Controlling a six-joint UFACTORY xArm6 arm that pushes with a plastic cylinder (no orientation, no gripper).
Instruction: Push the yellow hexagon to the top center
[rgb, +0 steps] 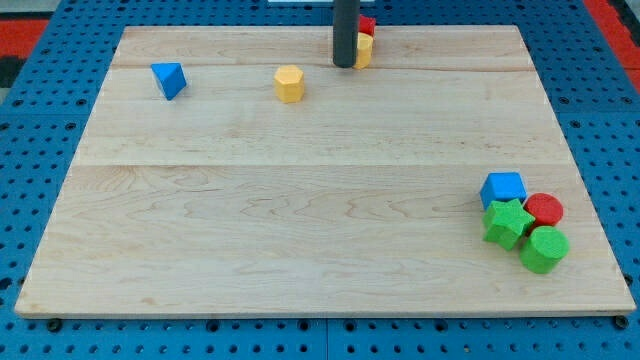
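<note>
Just left of my tip (344, 66), yellow hexagon (289, 83)

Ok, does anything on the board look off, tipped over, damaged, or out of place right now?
Nothing stands out. The yellow hexagon sits flat near the view's top, left of my tip. A red block and a yellow block sit partly hidden behind the rod. All blocks look intact on the wooden board.

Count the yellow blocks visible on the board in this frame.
2. The yellow hexagon sits at upper left-centre. A second yellow block, shape unclear, is partly hidden behind my tip at the top centre, in front of a red block. The rod may hide more.
</note>
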